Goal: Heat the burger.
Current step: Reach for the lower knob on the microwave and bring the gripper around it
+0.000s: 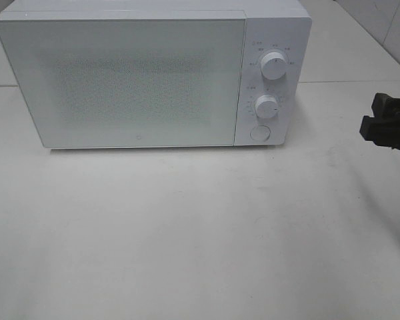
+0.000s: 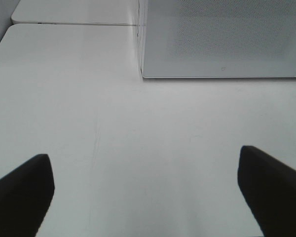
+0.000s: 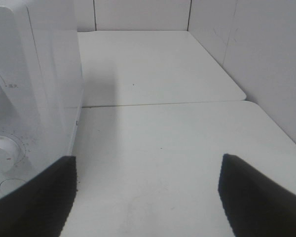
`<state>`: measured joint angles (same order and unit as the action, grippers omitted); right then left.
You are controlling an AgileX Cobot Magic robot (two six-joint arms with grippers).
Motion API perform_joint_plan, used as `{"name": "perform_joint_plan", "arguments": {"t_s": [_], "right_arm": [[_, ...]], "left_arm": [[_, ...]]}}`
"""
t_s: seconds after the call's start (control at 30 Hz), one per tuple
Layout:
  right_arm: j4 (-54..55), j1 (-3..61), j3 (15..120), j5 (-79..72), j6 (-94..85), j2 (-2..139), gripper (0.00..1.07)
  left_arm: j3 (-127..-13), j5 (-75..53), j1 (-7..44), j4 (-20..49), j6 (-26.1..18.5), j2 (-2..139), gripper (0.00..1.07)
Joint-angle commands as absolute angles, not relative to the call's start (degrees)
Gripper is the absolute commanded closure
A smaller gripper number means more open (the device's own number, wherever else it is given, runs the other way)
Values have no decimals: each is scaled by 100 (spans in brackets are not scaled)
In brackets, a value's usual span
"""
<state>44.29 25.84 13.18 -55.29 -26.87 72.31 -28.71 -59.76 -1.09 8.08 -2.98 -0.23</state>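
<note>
The burger shows in none of the three views, so neither its look nor its place can be told. A white microwave (image 1: pixel 133 80) stands on the white table (image 1: pixel 187 233) with its door (image 1: pixel 120 83) shut. The door's speckled window looks opaque from here, though the glare may be hiding something behind it. On the panel beside the door sit an upper knob (image 1: pixel 274 65), a lower knob (image 1: pixel 267 105) and a round button (image 1: pixel 260 133).

The left gripper (image 2: pixel 144 165) hangs over bare table in front of the microwave, its jaws spread wide with nothing between them. The right gripper (image 1: pixel 372 115) hovers off the microwave's control side, well apart from it, jaws likewise parted and empty.
</note>
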Motion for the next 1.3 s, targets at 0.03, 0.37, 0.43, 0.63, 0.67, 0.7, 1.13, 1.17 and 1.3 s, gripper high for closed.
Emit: {"name": "perform_joint_plan", "arguments": {"t_s": [0.03, 0.37, 0.43, 0.63, 0.67, 0.7, 1.13, 1.17, 1.3], "right_arm": [[4756, 2859, 1318, -5890, -2790, 7431, 31], [5334, 3942, 1318, -7047, -2790, 8560, 31], [5334, 4034, 1318, -7173, -2773, 8629, 31], [5329, 4354, 1478, -7552, -2080, 9087, 30], [5329, 4354, 1478, -7552, -2080, 9087, 30], [5334, 4354, 1553, -7569, -1856, 9259, 30], [5197, 4354, 2172, -7563, -1450, 9872, 30], [5157, 4354, 2240, -7563, -1444, 9906, 30], [5111, 4354, 2504, -7477, -1455, 9958, 30]], "left_arm": [[-2853, -5913, -126, 831, -264, -183, 12], [-2853, -5913, -126, 831, -264, -183, 12], [-2853, -5913, -126, 831, -264, -183, 12], [-2853, -5913, -126, 831, -264, -183, 12], [-2853, -5913, -126, 831, -264, -183, 12], [-2853, -5913, -126, 831, -264, -183, 12], [-2853, -5913, -126, 831, -264, -183, 12], [-2853, -5913, -126, 831, -264, -183, 12], [-2853, -5913, -126, 831, -264, -183, 12]]}}
